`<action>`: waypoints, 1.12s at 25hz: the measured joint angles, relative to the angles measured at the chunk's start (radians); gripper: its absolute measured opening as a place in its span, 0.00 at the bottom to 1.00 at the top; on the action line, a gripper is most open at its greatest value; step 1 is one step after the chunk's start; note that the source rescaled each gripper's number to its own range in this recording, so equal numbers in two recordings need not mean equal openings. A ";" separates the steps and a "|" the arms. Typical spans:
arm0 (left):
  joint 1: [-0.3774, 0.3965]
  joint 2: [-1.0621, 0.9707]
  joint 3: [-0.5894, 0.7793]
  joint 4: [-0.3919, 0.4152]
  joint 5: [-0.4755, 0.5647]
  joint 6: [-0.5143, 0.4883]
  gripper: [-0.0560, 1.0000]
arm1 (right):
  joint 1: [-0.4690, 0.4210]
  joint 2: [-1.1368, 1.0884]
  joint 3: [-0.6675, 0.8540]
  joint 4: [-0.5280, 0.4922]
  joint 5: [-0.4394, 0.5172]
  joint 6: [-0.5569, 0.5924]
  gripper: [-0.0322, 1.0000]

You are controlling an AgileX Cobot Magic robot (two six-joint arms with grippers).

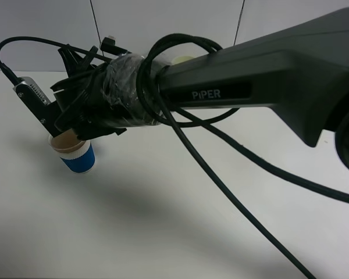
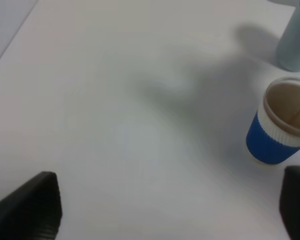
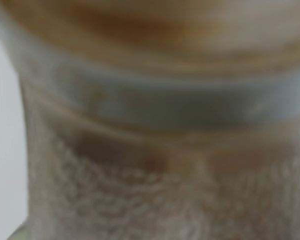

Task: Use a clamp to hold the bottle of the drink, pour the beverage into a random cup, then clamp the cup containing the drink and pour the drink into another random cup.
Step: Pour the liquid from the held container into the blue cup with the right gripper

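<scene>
The clamp [image 1: 75, 125], my black right gripper on the tape-wrapped arm, reaches across to the left and hangs just above the blue-sleeved cup [image 1: 75, 156]. The right wrist view is filled by the blurred translucent bottle [image 3: 155, 150], very close, with brown beverage [image 3: 140, 30] tinting it. The clamp's fingers do not show there, and in the exterior high view the arm hides the bottle. In the left wrist view my left gripper [image 2: 165, 215] is open and holds nothing. The blue-sleeved cup [image 2: 280, 132] stands upright beyond its one finger [image 2: 297, 200].
A teal cup [image 2: 295, 40] stands just behind the blue one. A pale rim [image 1: 183, 58] peeks over the black arm at the back. Loose black cables [image 1: 232, 174] hang from the arm over the white table [image 1: 163, 232].
</scene>
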 joint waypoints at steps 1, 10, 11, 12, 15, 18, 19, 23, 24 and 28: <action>0.000 0.000 0.000 0.000 0.000 0.000 0.64 | 0.000 0.000 0.000 -0.005 0.001 0.000 0.05; 0.000 0.000 0.000 0.000 0.000 0.000 0.64 | 0.000 0.000 0.000 -0.031 0.004 0.000 0.05; 0.000 0.000 0.000 0.000 0.000 0.000 0.64 | 0.000 0.000 0.000 -0.031 0.004 0.000 0.05; 0.000 0.000 0.000 0.000 0.000 0.000 0.64 | 0.000 0.000 0.000 -0.032 0.004 -0.001 0.05; 0.000 0.000 0.000 0.000 0.000 0.000 0.64 | 0.000 0.000 0.000 -0.039 0.004 -0.001 0.05; 0.000 0.000 0.000 0.000 0.000 0.000 0.64 | 0.000 0.000 0.000 -0.042 0.009 -0.001 0.05; 0.000 0.000 0.000 0.000 0.000 0.000 0.64 | 0.000 0.000 0.000 -0.042 0.011 -0.001 0.05; 0.000 0.000 0.000 0.000 0.000 0.000 0.64 | 0.000 0.000 0.000 -0.052 0.026 -0.002 0.05; 0.000 0.000 0.000 0.000 0.000 0.000 0.64 | 0.000 0.000 0.000 -0.054 0.028 -0.002 0.05; 0.000 0.000 0.000 0.000 0.000 0.000 0.64 | 0.000 0.000 0.000 -0.057 0.029 -0.002 0.05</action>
